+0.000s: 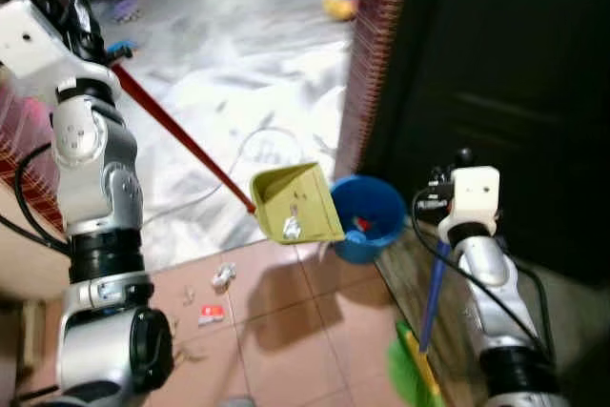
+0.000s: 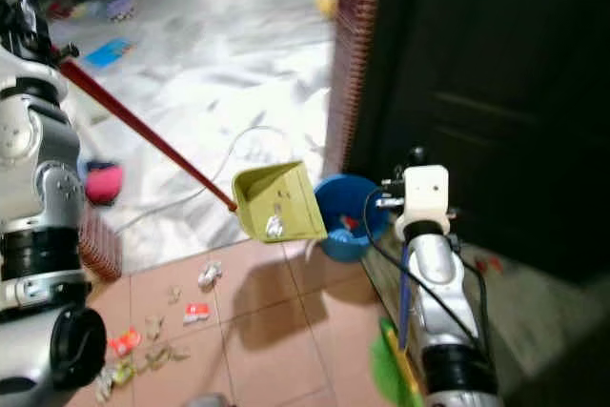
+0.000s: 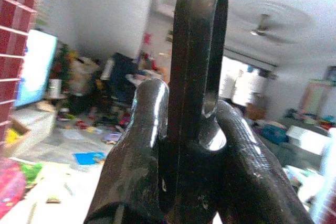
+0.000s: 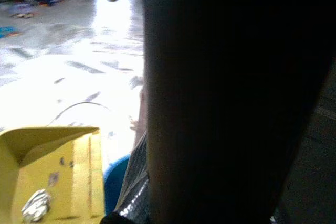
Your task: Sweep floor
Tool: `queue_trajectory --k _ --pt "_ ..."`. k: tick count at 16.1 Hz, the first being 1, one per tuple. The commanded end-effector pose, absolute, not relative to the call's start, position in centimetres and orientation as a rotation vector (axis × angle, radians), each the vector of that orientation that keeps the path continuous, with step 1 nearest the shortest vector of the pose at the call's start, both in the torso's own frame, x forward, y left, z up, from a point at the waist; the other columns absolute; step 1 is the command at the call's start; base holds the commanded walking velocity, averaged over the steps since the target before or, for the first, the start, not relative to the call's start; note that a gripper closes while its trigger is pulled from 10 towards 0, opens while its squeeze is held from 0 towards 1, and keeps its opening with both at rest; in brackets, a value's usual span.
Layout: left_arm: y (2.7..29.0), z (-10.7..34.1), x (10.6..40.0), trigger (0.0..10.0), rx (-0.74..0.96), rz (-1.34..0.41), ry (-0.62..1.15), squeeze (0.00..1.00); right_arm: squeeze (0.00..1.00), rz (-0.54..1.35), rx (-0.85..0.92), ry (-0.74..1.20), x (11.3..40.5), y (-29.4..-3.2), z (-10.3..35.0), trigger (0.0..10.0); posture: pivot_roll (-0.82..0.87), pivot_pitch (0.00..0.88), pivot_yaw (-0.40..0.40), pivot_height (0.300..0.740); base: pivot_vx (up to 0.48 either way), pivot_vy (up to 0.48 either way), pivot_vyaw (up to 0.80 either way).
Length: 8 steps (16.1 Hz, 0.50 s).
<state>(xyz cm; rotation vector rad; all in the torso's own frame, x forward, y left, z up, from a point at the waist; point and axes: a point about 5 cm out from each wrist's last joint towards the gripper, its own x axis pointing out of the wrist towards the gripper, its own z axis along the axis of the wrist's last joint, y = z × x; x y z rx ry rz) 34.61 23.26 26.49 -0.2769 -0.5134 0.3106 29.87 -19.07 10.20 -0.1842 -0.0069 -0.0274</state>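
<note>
Dustpan point(image 1: 294, 202): raised off the floor, centre, a crumpled scrap point(image 1: 292, 228) lying in it.
Handle point(image 1: 181, 137): runs from the dustpan up and left to the left end effector point(image 3: 194, 119).
Bucket point(image 1: 367, 218): on the floor, just right of the dustpan, before the door point(image 1: 496, 92).
Litter point(image 1: 212, 312): on the tiles point(image 1: 286, 331) below-left of the dustpan.
Broom point(image 1: 419, 350): beside the right arm.

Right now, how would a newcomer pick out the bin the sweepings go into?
Find the dark door on the right; at the foot of its red brick edge sits the blue bucket, on the line where white floor meets pink tiles. It is round and blue, just right of the raised yellow dustpan.
</note>
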Motion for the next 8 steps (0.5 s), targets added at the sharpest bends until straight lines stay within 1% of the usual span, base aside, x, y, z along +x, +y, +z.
queue_trajectory --k 1,5,8 --pt "23.18 28.55 34.38 10.0 -0.286 0.311 -0.61 0.0 0.0 -0.006 -0.177 -0.035 29.94 -18.53 10.6 10.0 -0.08 0.0 0.052 0.74 0.48 0.0 0.0" --pt "22.94 28.53 34.49 10.0 -0.291 0.307 -0.609 0.0 0.0 0.004 -0.174 -0.033 29.98 -18.35 10.55 10.0 -0.08 0.0 0.053 0.74 0.48 0.0 0.0" --pt "22.87 28.47 34.56 10.0 -0.299 0.31 -0.606 0.0 0.0 0.007 -0.172 -0.031 30.02 -18.31 10.53 10.0 -0.08 0.0 0.054 0.74 0.0 0.0 0.0"
